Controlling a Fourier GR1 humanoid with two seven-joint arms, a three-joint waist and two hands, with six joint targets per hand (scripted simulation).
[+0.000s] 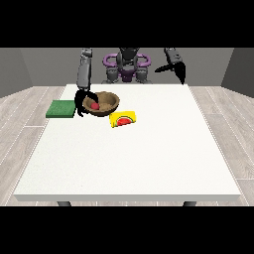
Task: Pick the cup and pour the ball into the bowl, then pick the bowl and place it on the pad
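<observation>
Bowl [101, 103] — brown, round — sits on the white table [129, 158] toward its far edge, at the view's left of centre. A red ball [94, 106] lies inside it, against the wall nearest the view's left. The hand at the view's left [82, 102] hangs from a grey arm straight down to the bowl's left rim; its black fingers curl about that rim, some outside and some reaching over the edge toward the ball, so it looks to be grasping the bowl. The bowl's base appears to rest on the table, though that cannot be told for sure.

Just beside the hand, further to the view's left, a green pad [61, 109] lies flat near the table's edge, apart from the bowl. In front of the bowl and a little to the right, a yellow cup [123, 119] lies on its side, its red printed picture turned toward the camera; it is near the bowl but not touching.

The hand at the view's right [174, 67] is raised above the far right corner of the table, well apart from everything — its fingers point outward and look straight, holding nothing.
</observation>
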